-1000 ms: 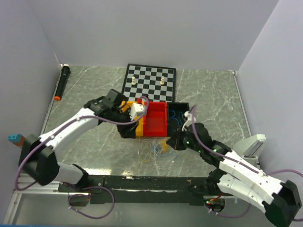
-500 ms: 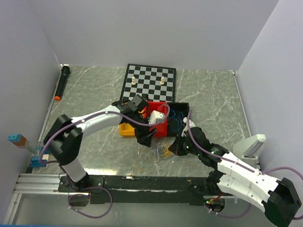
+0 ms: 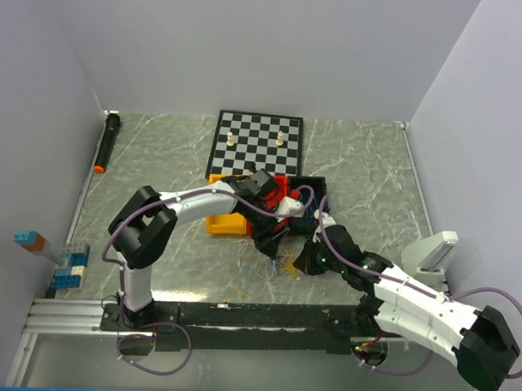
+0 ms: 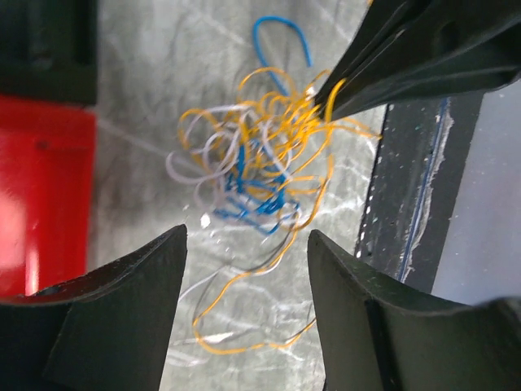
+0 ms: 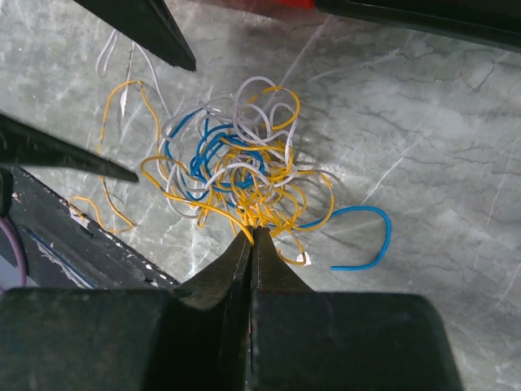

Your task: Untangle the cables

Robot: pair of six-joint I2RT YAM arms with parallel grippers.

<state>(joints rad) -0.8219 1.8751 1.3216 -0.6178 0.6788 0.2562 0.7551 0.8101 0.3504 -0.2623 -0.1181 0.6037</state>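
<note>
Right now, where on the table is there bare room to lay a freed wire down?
The grey marble tabletop is bare right of the black-and-white chessboard, and left of it up to the black marker pen. Crowded mid-table: the yellow plastic bin and the tangle of thin coloured wires.

I have bare grey marble table (image 3: 151, 157) at frame left and right; yellow plastic bin (image 3: 224, 222), thin coloured cables (image 5: 244, 179) and right gripper (image 5: 254, 235) crowd the centre.
</note>
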